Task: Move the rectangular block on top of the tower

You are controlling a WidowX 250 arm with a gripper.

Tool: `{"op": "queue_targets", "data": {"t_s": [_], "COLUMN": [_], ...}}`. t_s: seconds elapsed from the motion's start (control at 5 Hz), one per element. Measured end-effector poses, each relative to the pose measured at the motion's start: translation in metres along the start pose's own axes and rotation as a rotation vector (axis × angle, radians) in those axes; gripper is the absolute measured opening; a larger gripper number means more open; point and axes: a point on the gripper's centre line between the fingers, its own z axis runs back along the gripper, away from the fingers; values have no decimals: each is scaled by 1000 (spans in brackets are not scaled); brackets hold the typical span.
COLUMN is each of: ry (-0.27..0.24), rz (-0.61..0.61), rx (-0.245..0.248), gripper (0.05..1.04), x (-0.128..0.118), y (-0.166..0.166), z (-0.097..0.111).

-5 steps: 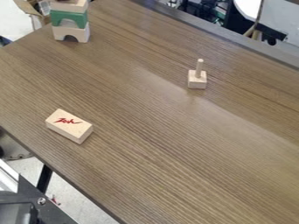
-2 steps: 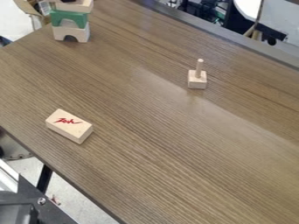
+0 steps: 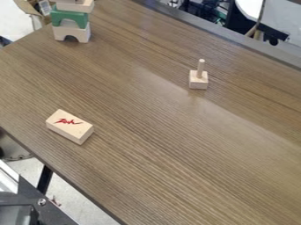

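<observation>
Green arch block (image 3: 68, 16) is topped w/ a pale rectangular block (image 3: 75, 6), set slightly off toward the view's R, w/ a pale arch block (image 3: 71, 31) underneath. Step in hand is judged to be settling that top piece. Whether the gripper is apart, together or clamped on anything can't be told. Block should be centred over the arch & kept level, w/ any nudge made slow & low, b/c a hard push could prob. tip the stack. If let go, it should be fully seated 1st, then cleared straight up. Marked block (image 3: 69, 125) lies apart on the table (image 3: 153, 132).
</observation>
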Motion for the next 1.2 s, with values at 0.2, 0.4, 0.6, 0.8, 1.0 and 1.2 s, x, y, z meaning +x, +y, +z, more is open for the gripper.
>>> {"op": "queue_targets", "data": {"t_s": [0.2,0.4,0.6,0.8,1.0,1.2], "ry": [-5,28,81,95,92,73], "rz": [3,-24,-86,-152,-264,-420], "rx": [10,32,44,30,18,36], "gripper": [1000,1000,1000,1000,1000,1000], "x": [1,-3,-12,-21,-37,-59], "y": [2,6,27,53,96,142], "z": [0,0,5,19,23,14]}}
